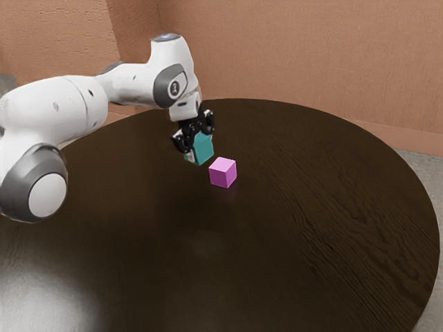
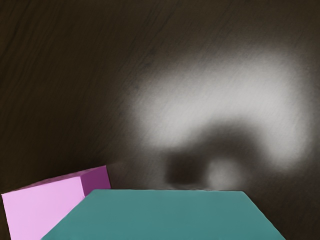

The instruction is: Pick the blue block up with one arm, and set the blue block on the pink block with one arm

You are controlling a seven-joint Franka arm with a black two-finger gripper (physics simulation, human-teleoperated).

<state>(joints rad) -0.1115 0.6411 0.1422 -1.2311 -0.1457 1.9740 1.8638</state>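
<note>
My black gripper (image 1: 194, 142) is shut on a teal-blue block (image 1: 203, 149), which hangs tilted a little above the dark round table (image 1: 311, 228). The pink block (image 1: 223, 172) rests on the table just to the exterior view's right of the held block and slightly nearer the camera. In the wrist view the blue block (image 2: 165, 215) sits large right under my hand, with the pink block (image 2: 45, 207) beside it and partly behind it.
The round table's edge (image 1: 415, 207) curves along the exterior view's right. Behind the table stand brown walls (image 1: 311, 55). My white arm (image 1: 83, 111) comes in from the exterior view's left.
</note>
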